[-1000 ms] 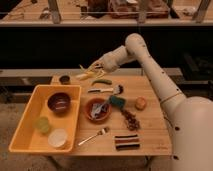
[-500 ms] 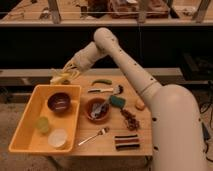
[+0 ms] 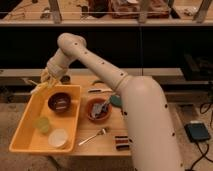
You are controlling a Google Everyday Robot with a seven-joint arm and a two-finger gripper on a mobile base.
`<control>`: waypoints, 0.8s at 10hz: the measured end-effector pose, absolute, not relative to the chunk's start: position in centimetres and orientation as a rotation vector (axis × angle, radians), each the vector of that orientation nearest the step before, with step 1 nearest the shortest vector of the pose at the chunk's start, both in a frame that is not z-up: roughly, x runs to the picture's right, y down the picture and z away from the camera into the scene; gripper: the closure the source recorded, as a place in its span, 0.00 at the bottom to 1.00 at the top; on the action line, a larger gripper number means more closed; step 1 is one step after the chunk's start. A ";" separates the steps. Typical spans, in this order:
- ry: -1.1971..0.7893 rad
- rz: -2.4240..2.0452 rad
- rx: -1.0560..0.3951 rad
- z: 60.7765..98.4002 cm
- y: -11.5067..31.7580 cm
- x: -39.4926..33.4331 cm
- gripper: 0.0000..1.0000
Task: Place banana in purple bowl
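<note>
My gripper [image 3: 46, 81] hangs over the far left corner of the yellow tray [image 3: 21, 128]. It is shut on the banana [image 3: 37, 88], a slim yellow piece that sticks out to the lower left of the fingers. The purple bowl [image 3: 59, 102] stands in the far part of the tray, just right of and nearer than the banana. The banana is held in the air, up and to the left of the bowl, not over its opening.
The tray also holds a green piece [image 3: 43, 124] and a pale white cup [image 3: 58, 137]. On the wooden table [image 3: 107, 145] to the right are a terracotta dish [image 3: 98, 109], a fork [image 3: 93, 136] and a small dark object [image 3: 122, 142]. My arm [image 3: 95, 62] spans the table's back.
The arm has swung left, carrying the banana from above the table's back middle to above the tray's far left corner.
</note>
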State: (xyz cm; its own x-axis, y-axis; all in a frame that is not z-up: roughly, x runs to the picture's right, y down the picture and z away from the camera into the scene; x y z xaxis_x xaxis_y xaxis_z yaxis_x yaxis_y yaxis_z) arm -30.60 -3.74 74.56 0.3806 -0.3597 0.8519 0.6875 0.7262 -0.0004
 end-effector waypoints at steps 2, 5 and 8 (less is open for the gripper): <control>-0.914 -0.679 -0.411 77.0 -2.5 -31.2 0.88; -0.842 -0.632 -0.466 81.6 -0.5 -28.5 0.88; -0.799 -0.592 -0.519 85.0 1.1 -24.5 0.66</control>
